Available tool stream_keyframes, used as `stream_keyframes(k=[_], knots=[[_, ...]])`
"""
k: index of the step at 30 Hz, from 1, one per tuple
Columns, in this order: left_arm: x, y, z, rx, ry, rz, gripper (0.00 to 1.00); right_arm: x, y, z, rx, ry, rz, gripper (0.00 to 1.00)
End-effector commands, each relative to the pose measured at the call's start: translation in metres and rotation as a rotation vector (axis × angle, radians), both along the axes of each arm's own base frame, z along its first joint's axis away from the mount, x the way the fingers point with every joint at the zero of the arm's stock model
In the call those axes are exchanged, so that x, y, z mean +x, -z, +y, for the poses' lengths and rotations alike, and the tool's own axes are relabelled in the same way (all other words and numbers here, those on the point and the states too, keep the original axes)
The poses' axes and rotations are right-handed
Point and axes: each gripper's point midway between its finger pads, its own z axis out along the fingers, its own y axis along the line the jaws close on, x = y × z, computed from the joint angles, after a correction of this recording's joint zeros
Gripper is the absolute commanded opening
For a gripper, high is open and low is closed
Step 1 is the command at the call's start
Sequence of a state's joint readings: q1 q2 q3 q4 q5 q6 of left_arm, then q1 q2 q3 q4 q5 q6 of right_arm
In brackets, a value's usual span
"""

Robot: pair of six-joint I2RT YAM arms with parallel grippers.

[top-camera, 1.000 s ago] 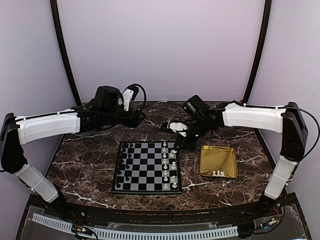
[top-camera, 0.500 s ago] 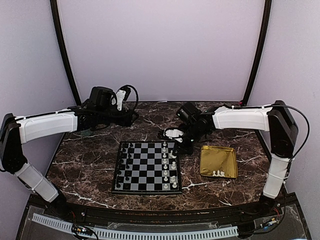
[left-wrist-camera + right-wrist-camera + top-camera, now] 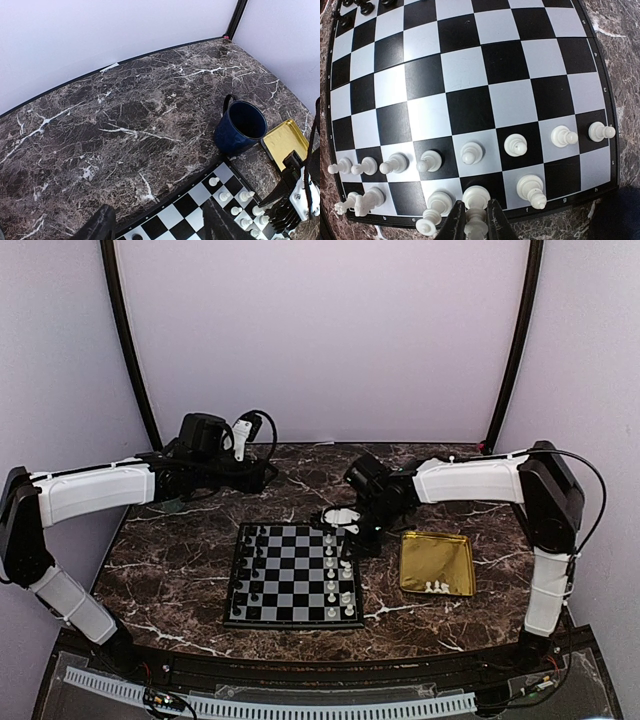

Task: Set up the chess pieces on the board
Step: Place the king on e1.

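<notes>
Chess pieces (image 3: 470, 152) line the board's (image 3: 290, 575) nine and three o'clock edges. My right gripper (image 3: 474, 220) pinches one white piece (image 3: 476, 200) over the three o'clock edge, my left gripper (image 3: 159, 222) hangs wide and empty, and I see a few pieces in the tray (image 3: 437, 552).

We note board (image 3: 293, 575) mid-surface (image 3: 180, 570); tray (image 3: 436, 560) to its right, apart. Chess pieces (image 3: 331, 560) in board's two right-hand files, opposing set (image 3: 245, 570) in left-hand files; few more pieces at tray's near edge. Mug (image 3: 240, 127) behind board's far right corner. Right claw (image 3: 475, 207) over board's right edge, one piece between fingers.
</notes>
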State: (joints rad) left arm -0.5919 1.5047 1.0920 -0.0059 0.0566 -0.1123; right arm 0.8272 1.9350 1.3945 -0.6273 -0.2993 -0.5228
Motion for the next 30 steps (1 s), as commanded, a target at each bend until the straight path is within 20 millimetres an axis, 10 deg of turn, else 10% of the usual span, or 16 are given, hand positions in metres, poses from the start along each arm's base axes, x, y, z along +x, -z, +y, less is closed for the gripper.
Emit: stream_keyframes(k=[1, 17, 30], knots=[[-0.004, -0.011, 0.003, -0.019, 0.010, -0.017, 0.62, 0.000, 0.000, 0.009, 0.012, -0.019, -0.003, 0.16], [-0.005, -0.009, 0.002, -0.017, 0.017, -0.012, 0.61, 0.003, 0.000, 0.011, 0.009, -0.004, -0.008, 0.23], [-0.004, -0.005, 0.004, 0.003, 0.012, -0.008, 0.61, 0.018, -0.061, -0.032, 0.019, 0.104, -0.084, 0.30]])
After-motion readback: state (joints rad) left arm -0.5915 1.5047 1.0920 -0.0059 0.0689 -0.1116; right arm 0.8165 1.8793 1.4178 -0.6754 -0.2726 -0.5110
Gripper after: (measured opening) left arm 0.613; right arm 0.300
